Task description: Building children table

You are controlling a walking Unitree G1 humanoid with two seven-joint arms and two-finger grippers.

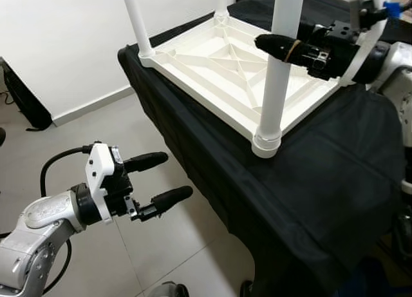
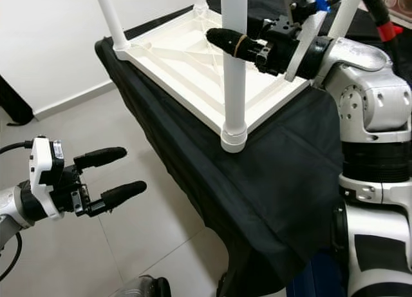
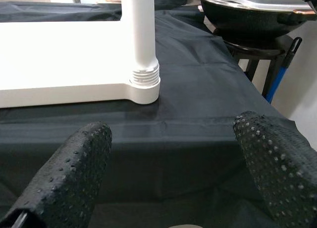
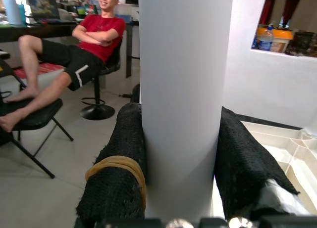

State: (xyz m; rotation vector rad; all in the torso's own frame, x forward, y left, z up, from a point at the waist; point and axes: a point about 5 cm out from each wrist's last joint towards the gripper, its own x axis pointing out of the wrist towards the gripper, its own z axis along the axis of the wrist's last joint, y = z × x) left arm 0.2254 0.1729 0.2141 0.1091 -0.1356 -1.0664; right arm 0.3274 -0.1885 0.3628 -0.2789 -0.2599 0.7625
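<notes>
A white plastic children's table top [image 1: 219, 71] lies upside down on a black-draped surface, ribbed underside up. White legs stand in its corners. The nearest leg [image 1: 278, 78] stands in the front corner socket [image 1: 266, 142], not yet fully screwed in. My right gripper [image 1: 278, 47] is shut on this leg partway up; in the right wrist view the leg [image 4: 184, 104] sits between both black fingers [image 4: 116, 173]. My left gripper [image 1: 168, 178] hovers open over the floor, left of the draped surface, with nothing between its fingers [image 3: 69, 173].
Black cloth [image 1: 309, 200] hangs over the surface's front edge to the floor. Another leg [image 1: 136, 20] stands at the far left corner. A dark pan [image 3: 257, 13] rests on a stand beyond the table. A person [image 4: 74, 55] sits on a chair in the background.
</notes>
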